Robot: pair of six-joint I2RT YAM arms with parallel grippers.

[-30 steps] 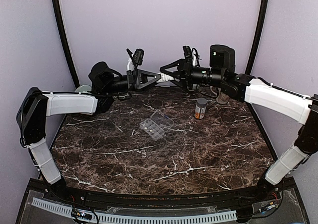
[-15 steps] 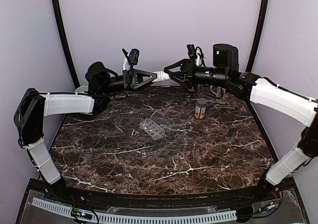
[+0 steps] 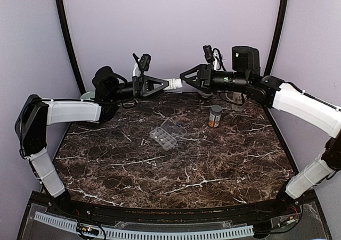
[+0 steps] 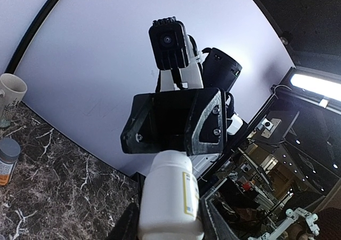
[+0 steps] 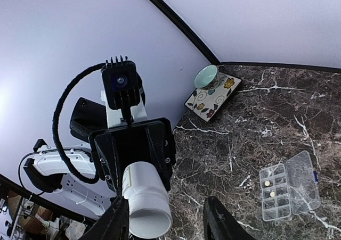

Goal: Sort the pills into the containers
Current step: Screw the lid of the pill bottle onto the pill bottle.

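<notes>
- The left claw (image 3: pixel 162 84) is clamped on a small white bottle (image 4: pixel 169 197) and holds it on its side, high above the back of the tabletop (image 3: pixel 160 171), in the upper middle of the top view.
- The right claw (image 3: pixel 184 79) faces it from the right. Its jaws are apart around the far end of the bottle; in the right wrist view a gap shows between the bottle and one finger.
- Compared with one second ago, the right claw has widened and has drawn back a little toward the right of the frame, so more of the white bottle is visible between the two claws. The left claw keeps the same grip.
- This probably means that the right claw is letting go of the bottle's end after working on the cap. Whether the cap is on or off cannot be told from these views.
- The organiser box (image 3: pixel 166 135) lies open near the centre of the tabletop, well below both claws. Two of its compartments (image 5: pixel 277 203) already show small pale pills (image 5: pixel 267 183).
- The amber bottle (image 3: pixel 214 116) stands upright to the right of the box, apart from it.
- The sorting seems only partly done; the white bottle must likely come down over the box next.
</notes>
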